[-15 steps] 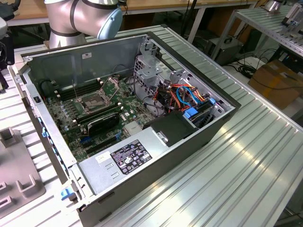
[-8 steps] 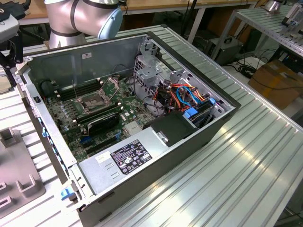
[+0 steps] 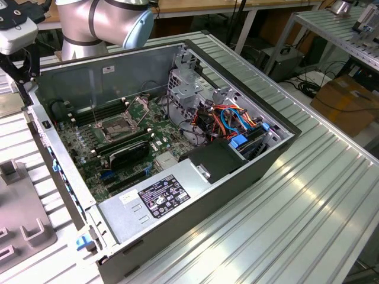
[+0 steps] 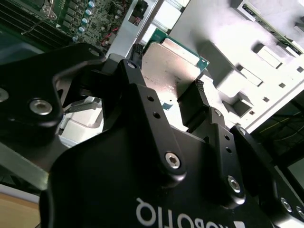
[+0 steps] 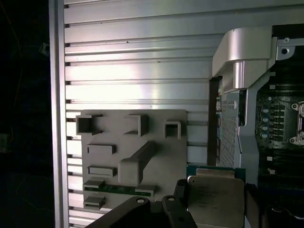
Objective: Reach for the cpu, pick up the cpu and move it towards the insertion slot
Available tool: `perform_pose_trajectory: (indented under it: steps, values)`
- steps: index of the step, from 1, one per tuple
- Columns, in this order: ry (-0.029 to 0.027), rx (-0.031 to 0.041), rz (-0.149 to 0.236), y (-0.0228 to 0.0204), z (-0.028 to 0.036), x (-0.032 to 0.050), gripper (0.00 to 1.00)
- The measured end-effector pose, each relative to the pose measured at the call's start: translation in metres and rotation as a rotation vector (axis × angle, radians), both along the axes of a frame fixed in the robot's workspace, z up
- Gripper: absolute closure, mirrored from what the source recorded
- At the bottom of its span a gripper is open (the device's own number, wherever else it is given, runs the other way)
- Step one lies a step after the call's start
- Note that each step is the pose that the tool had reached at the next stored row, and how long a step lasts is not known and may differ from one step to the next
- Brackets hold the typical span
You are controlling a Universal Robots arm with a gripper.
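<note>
Two black fingertip pads of the black gripper point(image 4: 167, 76) stand apart on opposite edges of the cpu point(image 4: 168, 64), a thin square chip with a pale grey-beige metal face; actual contact cannot be judged. The chip lies outside the open grey computer case point(image 3: 260, 161), beside a grey moulded fixture plate point(image 5: 128, 156). Inside the case, well apart, is the insertion slot point(image 3: 120, 125), a silver-framed square socket.

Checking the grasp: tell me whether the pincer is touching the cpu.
Touching. In the second wrist view the pincer has a finger pad pressed against the edge of the cpu.
</note>
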State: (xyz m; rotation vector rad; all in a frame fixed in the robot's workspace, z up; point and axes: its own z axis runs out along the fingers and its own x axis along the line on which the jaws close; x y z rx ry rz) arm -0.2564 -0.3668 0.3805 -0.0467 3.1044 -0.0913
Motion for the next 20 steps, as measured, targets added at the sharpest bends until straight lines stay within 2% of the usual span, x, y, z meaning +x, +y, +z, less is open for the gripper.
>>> perform_pose_trajectory:
  steps: [1,4,5,6,8,9,11,14,15,20]
  values:
    - [0.0000,0.0127,0.000,0.0000,0.0000,0.0027,0.45]
    - [0.0000,0.0213,0.000,0.0000,0.0000,0.0065,0.45]
    - [0.0006,0.0281,-0.001,0.0000,-0.0001,0.0077,0.45]
    - [0.0025,0.0309,-0.001,0.0000,0.0000,0.0091,0.45]
    - [0.0063,0.0336,-0.003,0.0000,0.0000,0.0114,0.45]
    - [0.0106,0.0365,-0.004,0.0000,0.0000,0.0129,0.45]
    - [0.0228,0.0386,-0.005,0.0000,0.0000,0.0172,0.45]
    - [0.0236,0.0385,-0.006,0.0000,0.0000,0.0214,0.45]
    - [0.0239,0.0386,-0.006,0.0000,0.0000,0.0262,0.45]
    - [0.0249,0.0386,-0.008,0.0000,0.0000,0.0385,0.45]
